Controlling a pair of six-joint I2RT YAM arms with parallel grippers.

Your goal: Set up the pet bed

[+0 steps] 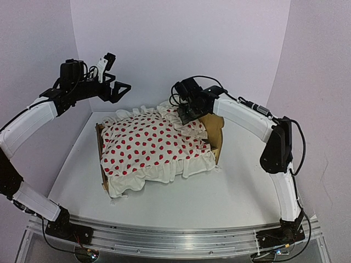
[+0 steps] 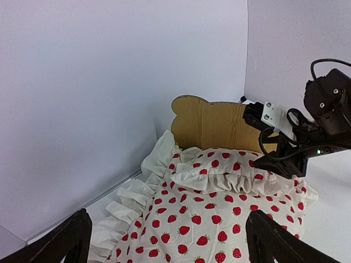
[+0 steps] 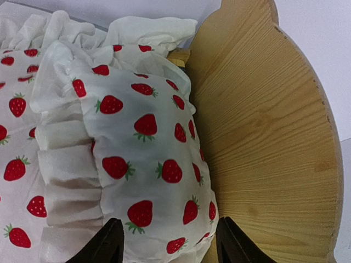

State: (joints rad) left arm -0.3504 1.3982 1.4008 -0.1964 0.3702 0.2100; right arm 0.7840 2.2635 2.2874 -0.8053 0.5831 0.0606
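Observation:
The pet bed [image 1: 218, 138] stands mid-table, with its plywood headboard [image 2: 214, 124] [image 3: 263, 137] on the right and a low footboard [image 1: 101, 143] on the left. A white strawberry-print ruffled duvet [image 1: 151, 149] [image 2: 192, 219] covers it. The small matching pillow [image 1: 189, 129] [image 2: 236, 170] [image 3: 148, 142] lies on the duvet against the headboard. My right gripper [image 1: 189, 114] [image 3: 170, 246] hovers low over the pillow, open, its fingertips either side of the pillow's end. My left gripper [image 1: 117, 72] [image 2: 167, 246] hangs high over the back left, wide open and empty.
White walls close in the back and both sides, and the bed's far ruffle [image 2: 137, 192] lies near the back wall. The right arm [image 1: 247, 118] reaches in over the headboard. A metal rail [image 1: 175, 236] runs along the near edge.

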